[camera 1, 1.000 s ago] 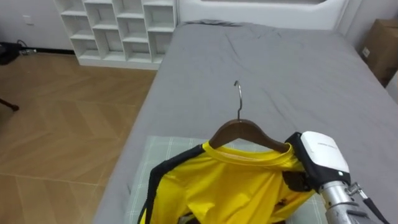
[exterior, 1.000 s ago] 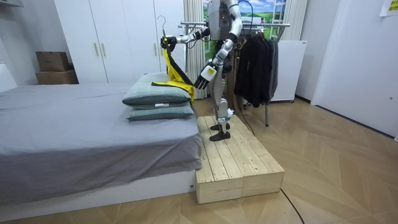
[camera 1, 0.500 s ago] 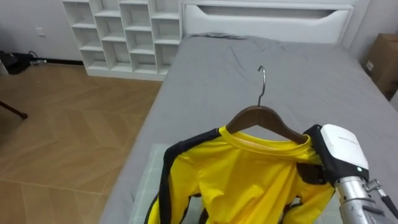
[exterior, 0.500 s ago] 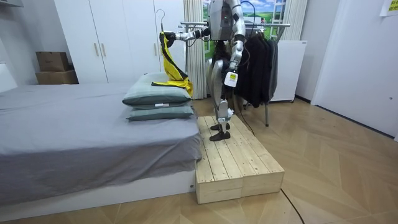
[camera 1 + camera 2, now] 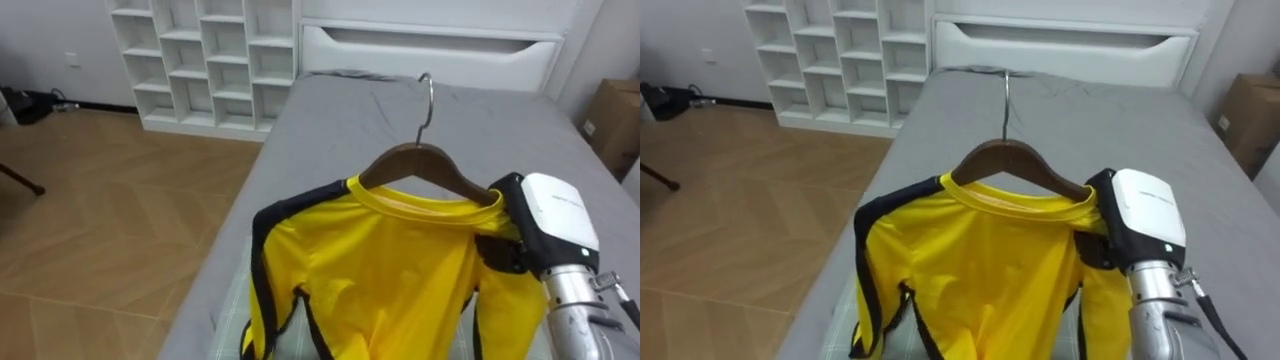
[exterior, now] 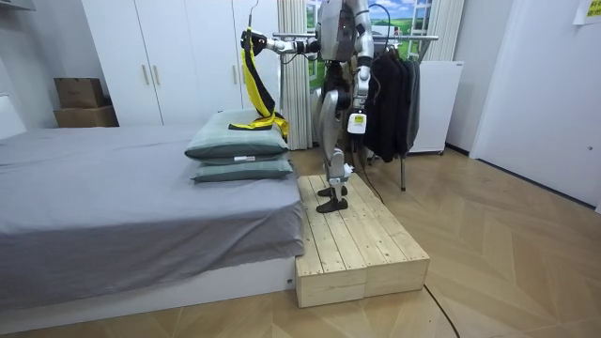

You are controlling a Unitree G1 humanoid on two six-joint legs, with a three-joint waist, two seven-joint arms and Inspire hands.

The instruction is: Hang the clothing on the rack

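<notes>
The right hand (image 5: pixel 555 215) grasps one end of the brown wooden hanger with a metal hook (image 5: pixel 425 165), held above the grey bed (image 5: pixel 500 130); the yellow shirt with black trim (image 5: pixel 390 270) drapes from it over the bed's grey-green pillows (image 6: pixel 239 150); the left hand (image 6: pixel 356 120) hangs away from the bed, and I cannot tell its fingers' state.

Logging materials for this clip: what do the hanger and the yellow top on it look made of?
Hanger: dark brown wood, probably varnished, given its smooth sheen. Its hook: thin silvery wire, likely metal. Yellow top: soft, thin fabric with black trim, possibly a synthetic sports knit; it drapes in loose folds.
</notes>
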